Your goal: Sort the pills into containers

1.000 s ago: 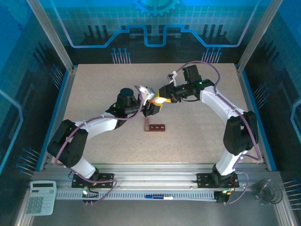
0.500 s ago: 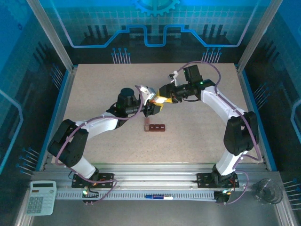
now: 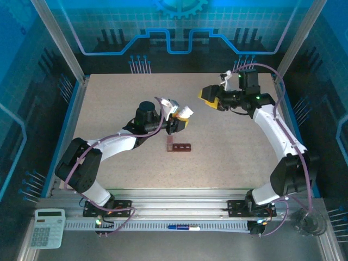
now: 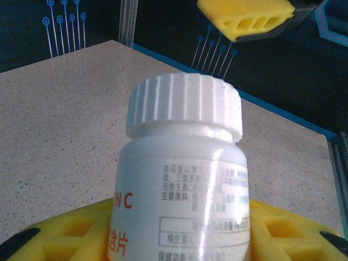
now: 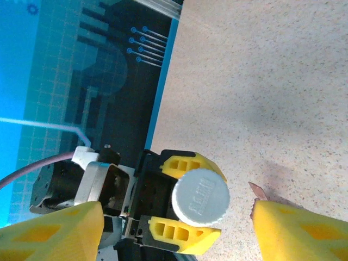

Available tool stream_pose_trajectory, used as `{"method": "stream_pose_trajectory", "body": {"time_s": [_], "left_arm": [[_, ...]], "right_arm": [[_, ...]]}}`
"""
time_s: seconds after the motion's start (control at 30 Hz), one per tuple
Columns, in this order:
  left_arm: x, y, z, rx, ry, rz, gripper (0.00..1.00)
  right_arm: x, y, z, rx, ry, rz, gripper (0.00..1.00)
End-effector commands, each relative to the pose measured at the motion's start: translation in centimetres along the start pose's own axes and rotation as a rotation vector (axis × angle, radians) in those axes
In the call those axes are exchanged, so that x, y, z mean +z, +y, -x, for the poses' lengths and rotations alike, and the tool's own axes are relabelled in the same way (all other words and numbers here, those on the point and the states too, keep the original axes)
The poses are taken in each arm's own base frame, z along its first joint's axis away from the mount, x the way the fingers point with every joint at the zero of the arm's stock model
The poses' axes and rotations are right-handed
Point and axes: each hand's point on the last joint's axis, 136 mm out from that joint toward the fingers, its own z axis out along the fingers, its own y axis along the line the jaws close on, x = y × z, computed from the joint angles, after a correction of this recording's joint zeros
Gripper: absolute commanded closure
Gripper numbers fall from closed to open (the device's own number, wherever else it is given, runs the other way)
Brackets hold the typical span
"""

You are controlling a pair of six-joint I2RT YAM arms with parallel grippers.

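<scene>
Jaws, left gripper (image 3: 178,120): pinching the white bottle (image 4: 185,179) (cap (image 4: 185,103) on)
Jaws, right gripper (image 3: 208,95): spread, empty
Containers (image 3: 179,147): on table (image 3: 234,152), apart from both

My arms (image 3: 117,144) white with black joints (image 3: 145,113), purple cables (image 3: 260,66) alongside, yellow ribbed pads (image 5: 296,234) on left gripper (image 3: 180,118) and right gripper (image 3: 210,98), black bases (image 3: 109,205) at six o'clock

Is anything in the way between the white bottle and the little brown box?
Nothing lies on the table between them: the left pincer holds the white bottle just beyond the brown box. The bottle's ribbed cap is on, though, closing its mouth. The right pincer hangs open, off to the side.
</scene>
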Motion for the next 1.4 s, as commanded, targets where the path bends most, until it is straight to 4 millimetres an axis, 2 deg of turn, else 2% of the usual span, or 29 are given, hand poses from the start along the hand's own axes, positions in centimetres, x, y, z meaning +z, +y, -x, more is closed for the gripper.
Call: {"method": "stream_pose_trajectory", "body": {"time_s": [0.0, 0.1, 0.3, 0.7, 0.93, 1.2, 1.37], "left_arm": [[-0.3, -0.4, 3.2, 0.022, -0.102, -0.017, 1.00], [-0.6, -0.4, 3.9, 0.035, -0.150, -0.006, 1.00], [-1.5, -0.6, 4.9, 0.079, -0.252, 0.007, 1.00], [-0.6, -0.2, 3.8, 0.102, -0.301, -0.016, 1.00], [-0.4, -0.3, 3.5, 0.106, -0.299, -0.027, 1.00], [-0.4, -0.6, 3.6, 0.099, -0.299, -0.041, 1.00], [-0.4, -0.7, 3.5, 0.094, -0.293, -0.044, 1.00]], "right_arm": [[-0.3, -1.9, -0.2, 0.048, -0.091, -0.134, 0.26], [-0.4, -2.3, -0.4, 0.043, -0.139, -0.181, 0.24], [0.5, -0.8, -0.5, -0.005, -0.163, -0.198, 0.21], [3.2, 2.2, -0.6, -0.070, -0.137, -0.162, 0.21], [4.0, 2.7, -0.9, -0.084, -0.114, -0.155, 0.22], [5.4, 3.2, -1.5, -0.098, -0.072, -0.143, 0.31], [5.8, 3.3, -1.8, -0.110, -0.058, -0.142, 0.46]]}}
